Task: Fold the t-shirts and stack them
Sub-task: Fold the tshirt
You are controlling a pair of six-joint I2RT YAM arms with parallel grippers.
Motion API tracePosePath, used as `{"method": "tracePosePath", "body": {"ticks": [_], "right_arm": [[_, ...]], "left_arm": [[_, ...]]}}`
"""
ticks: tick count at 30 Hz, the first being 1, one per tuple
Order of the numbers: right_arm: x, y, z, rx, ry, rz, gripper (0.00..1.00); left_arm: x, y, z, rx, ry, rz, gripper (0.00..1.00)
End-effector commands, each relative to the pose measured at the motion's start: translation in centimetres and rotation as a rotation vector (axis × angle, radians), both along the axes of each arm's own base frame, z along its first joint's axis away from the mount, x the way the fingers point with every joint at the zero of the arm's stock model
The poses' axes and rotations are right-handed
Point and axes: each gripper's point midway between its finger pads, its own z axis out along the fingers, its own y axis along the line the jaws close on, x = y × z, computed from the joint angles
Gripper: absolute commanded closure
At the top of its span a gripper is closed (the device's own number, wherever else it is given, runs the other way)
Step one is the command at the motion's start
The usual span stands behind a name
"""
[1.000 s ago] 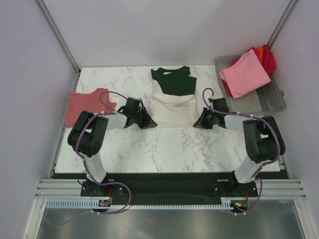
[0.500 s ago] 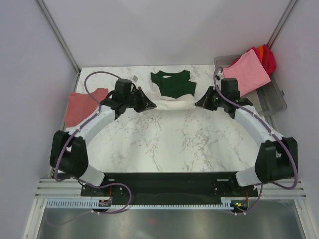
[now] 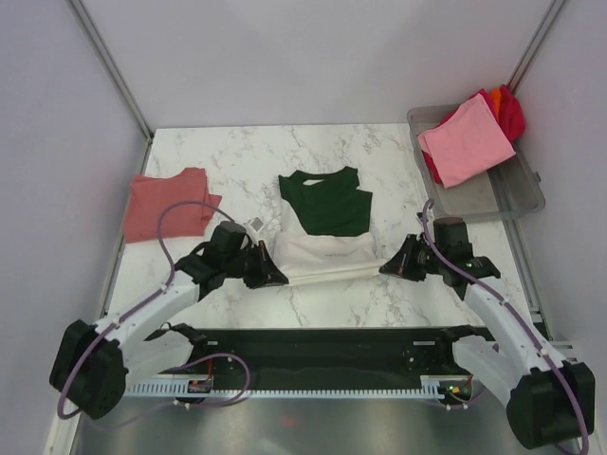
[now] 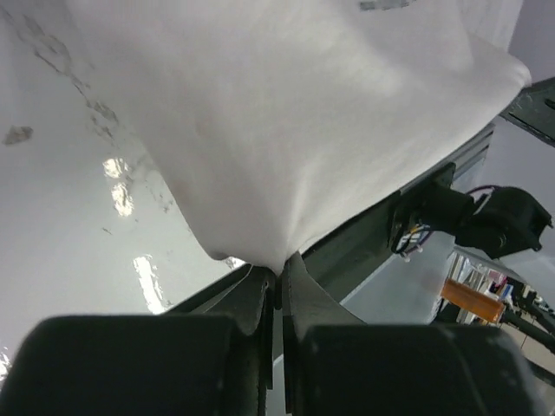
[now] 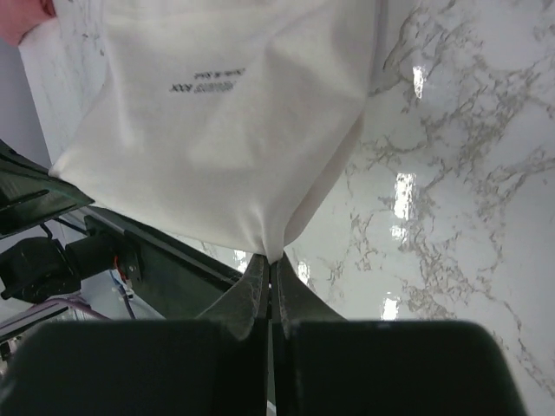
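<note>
The cream-white t-shirt (image 3: 325, 254) with small black print hangs stretched between my two grippers near the table's front. My left gripper (image 3: 276, 278) is shut on its left corner, and the pinched cloth shows in the left wrist view (image 4: 279, 264). My right gripper (image 3: 387, 269) is shut on its right corner, seen in the right wrist view (image 5: 271, 256). The dark green t-shirt (image 3: 322, 200) lies flat just behind the white one, which overlaps its front edge. The brick-red t-shirt (image 3: 167, 204) lies folded at the left edge of the table.
A grey bin (image 3: 507, 194) at the back right holds pink (image 3: 467, 140) and red cloths that hang over its rim. The marble table (image 3: 237, 156) ends at a black front rail (image 3: 322, 343).
Both grippers have pulled the white t-shirt from the back of the table toward the front. The green t-shirt has been drawn forward with it and lies more spread out.
</note>
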Motion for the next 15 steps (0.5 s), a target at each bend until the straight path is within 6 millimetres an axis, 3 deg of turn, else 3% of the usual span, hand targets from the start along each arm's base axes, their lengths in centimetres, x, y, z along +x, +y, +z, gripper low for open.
{"method": "tracePosePath", "body": {"ticks": [1,2,5,8,13,14,15], "right_arm": [[-1.5,-0.5,0.9,0.010,-0.040,-0.018,1.00],[-2.3,-0.6,1.1,0.010,-0.044,-0.016,1.00],[-3.6,-0.9,1.1,0.006,-0.039,-0.011,1.00],[-3.6,-0.9,2.3,0.009,-0.070,-0.016,1.00],[-1.3,-1.6,4.3,-0.047,-0.129,-0.044,1.00],[-0.6,-1.9,4.1,-0.076,-0.117,-0.056,1.00],[0.4,-2.0,5.4,-0.087,-0.151,-0.057,1.00]], "left_arm": [[-2.6,-0.3,2.3,-0.080,-0.042,-0.019,0.98],[-3.6,-0.1,1.5,-0.082,-0.011,-0.025,0.98],[-5.0,-0.1,1.8,-0.130,0.005,-0.037,0.98],[-5.1,-0.2,2.4,-0.151,0.002,-0.033,0.98],[-3.7,-0.8,3.9,-0.154,-0.007,-0.033,0.98],[-3.0,-1.1,5.0,-0.169,-0.024,-0.037,0.98],[-2.4,-1.2,5.1,-0.166,-0.016,-0.033,0.98]]}}
